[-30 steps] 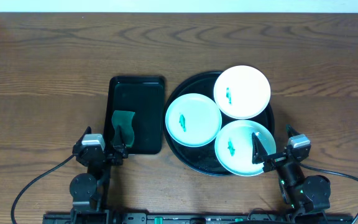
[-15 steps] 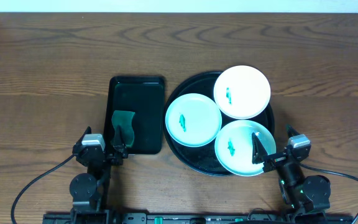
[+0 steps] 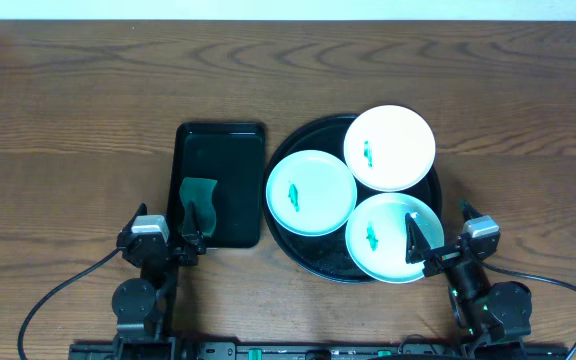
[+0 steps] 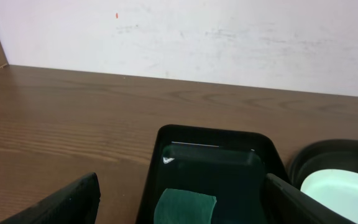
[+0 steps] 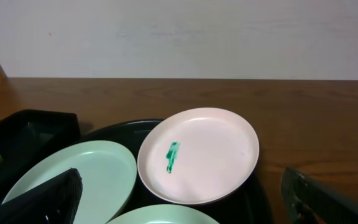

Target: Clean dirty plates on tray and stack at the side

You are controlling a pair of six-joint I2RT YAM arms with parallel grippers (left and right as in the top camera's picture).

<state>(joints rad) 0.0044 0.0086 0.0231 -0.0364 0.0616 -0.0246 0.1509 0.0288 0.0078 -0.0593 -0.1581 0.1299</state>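
Fingers of the left gripper stand spread wide and hold nothing; it is held up at the near edge of the wooden table, and from overhead one finger overlaps the near end of the rectangular black tray, just by the green sponge that lies in it. In the left wrist view the sponge shows between the two dark fingers, apart from both. The right gripper is equally wide and empty, near the right edge of the round black tray, with one finger overlapping the near plate as seen from above. All three plates rest on the round tray: the near plate at the front, the left plate at the tray's left side with its edge just past the rim, and the far plate at the back right, its rim lying beside the other two. Each plate carries a small green smear in its middle. Whether the finger touches the near plate cannot be told.
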